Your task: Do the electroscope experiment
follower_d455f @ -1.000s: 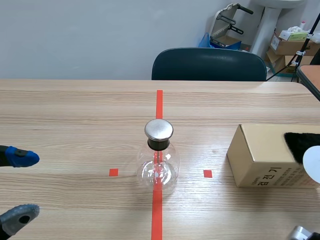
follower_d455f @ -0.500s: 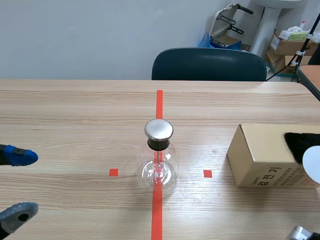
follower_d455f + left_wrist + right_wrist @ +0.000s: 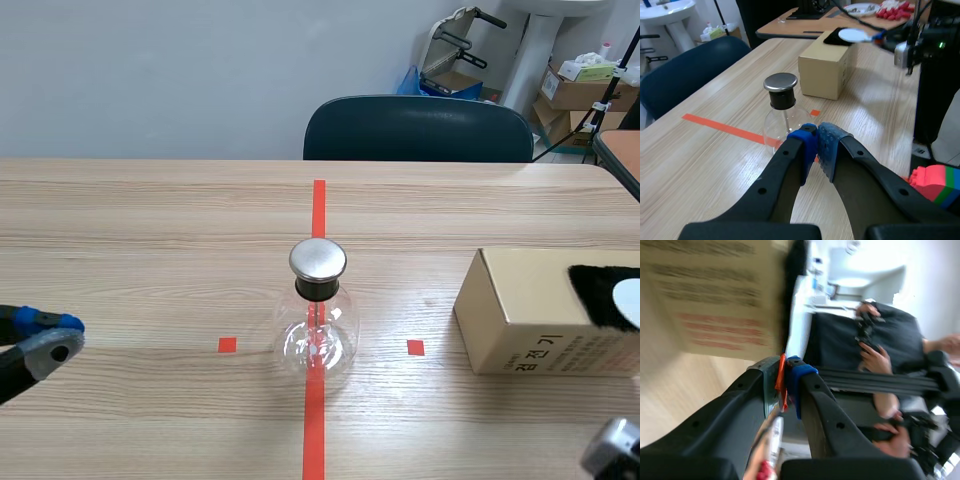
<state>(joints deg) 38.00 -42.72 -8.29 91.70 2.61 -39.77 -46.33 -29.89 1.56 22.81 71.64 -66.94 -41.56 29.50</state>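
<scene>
Status: early stage, charging step by the look of it. Right gripper (image 3: 785,382) is clenched on the thin orange handle of a white disc paddle (image 3: 629,304). The disc sits over the black fur patch (image 3: 593,288) on top of the cardboard box (image 3: 520,305); can't tell if they touch. Electroscope (image 3: 317,318) stands upright mid-worktop (image 3: 150,220) on the red tape line, metal cap on, well apart from the disc. Left gripper (image 3: 58,337) is closed on nothing, raised at its own side. Left to do, I'd judge: bring the disc to the cap and check for a reaction inside the flask.
</scene>
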